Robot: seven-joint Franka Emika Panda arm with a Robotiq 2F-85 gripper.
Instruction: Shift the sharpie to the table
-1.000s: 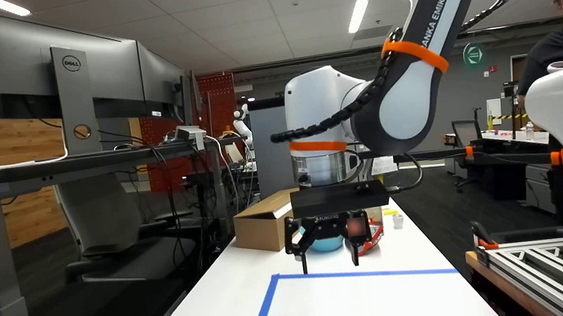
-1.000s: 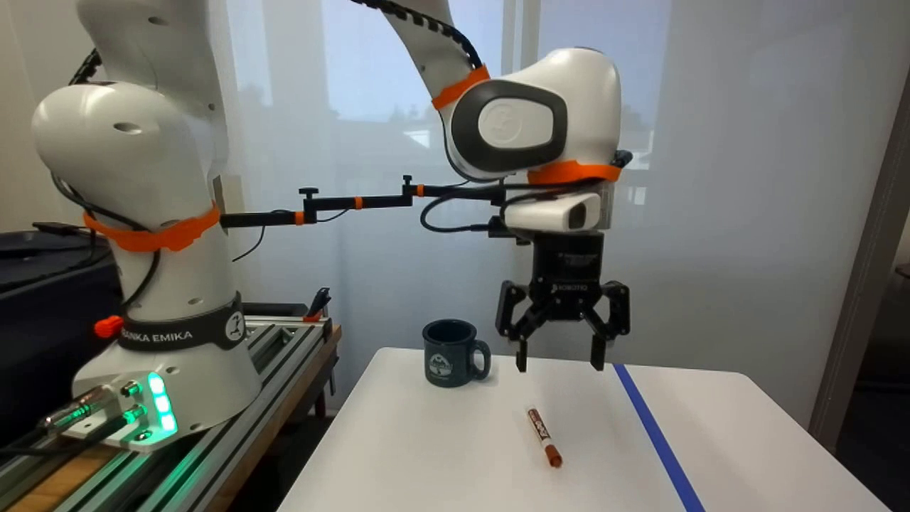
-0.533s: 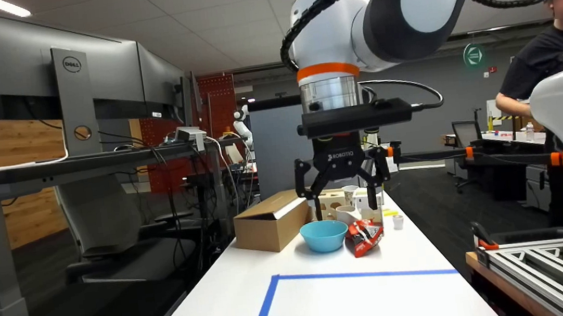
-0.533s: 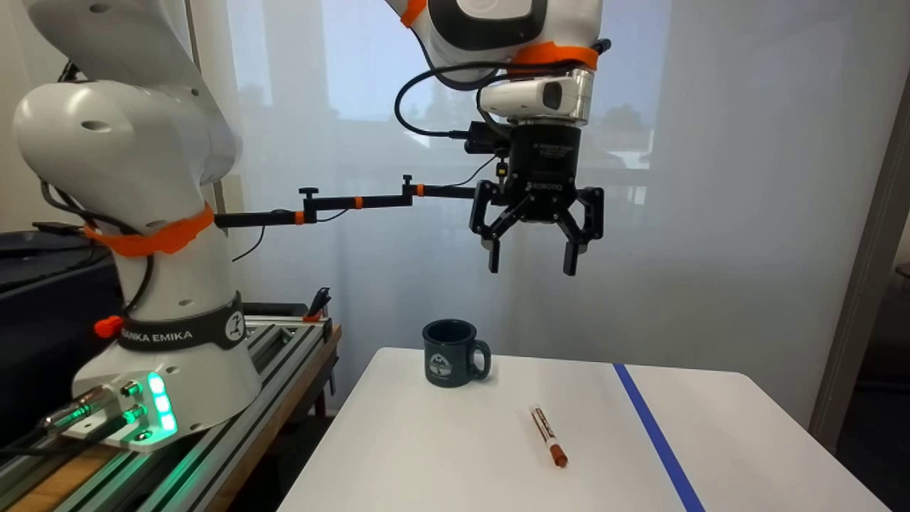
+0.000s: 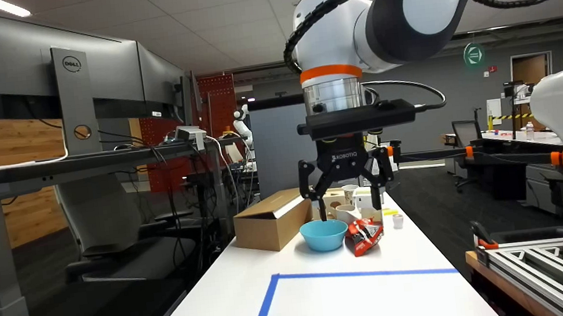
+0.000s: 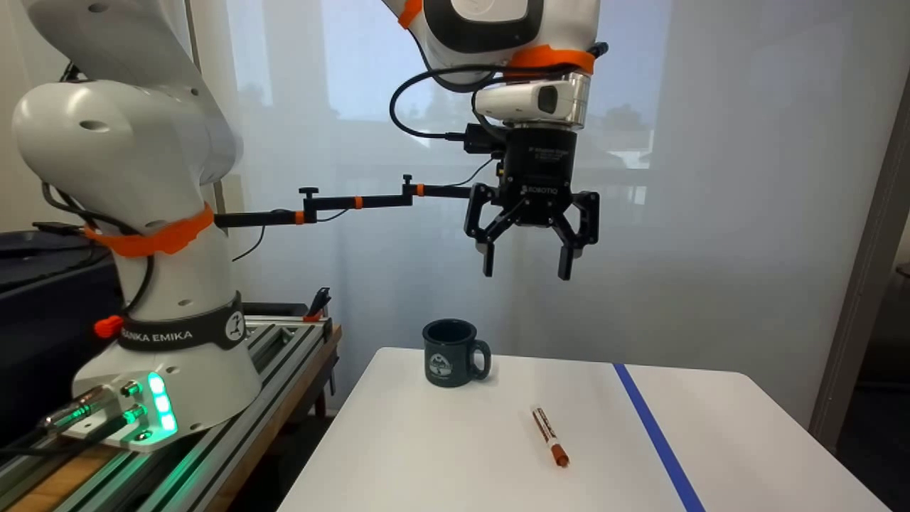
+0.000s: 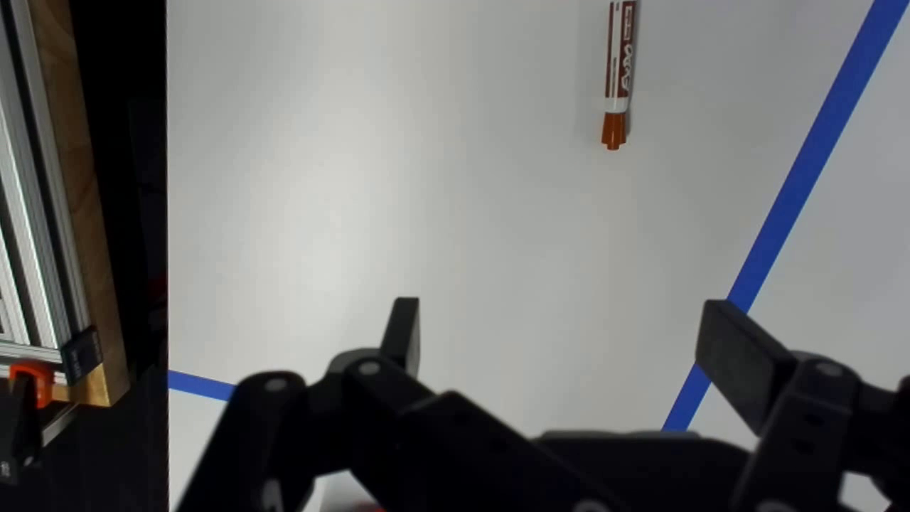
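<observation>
The sharpie, a white and brown-red marker with a brown-red cap [image 6: 549, 436], lies flat on the white-topped table [image 6: 398, 455] in an exterior view. It also shows near the top edge of the wrist view [image 7: 617, 78], where its far end is cut off. It is out of frame in the exterior view that shows the table's blue tape outline [image 5: 367, 273]. My gripper [image 6: 526, 275] points down, well above the table and apart from the marker. Its fingers are spread with nothing between them, as the wrist view also shows [image 7: 558, 306].
A dark green mug [image 6: 449, 355] stands near the table's edge. A cardboard box [image 5: 270, 227], a blue bowl [image 5: 324, 236], a red packet [image 5: 364, 236] and several cups stand farther along. A wood-topped workbench [image 6: 277, 419] carries the arm's base beside the table.
My gripper has risen from low over the table, then sunk very slightly, staying open. The marker has rolled slightly to the right. The person in the background has left the view.
</observation>
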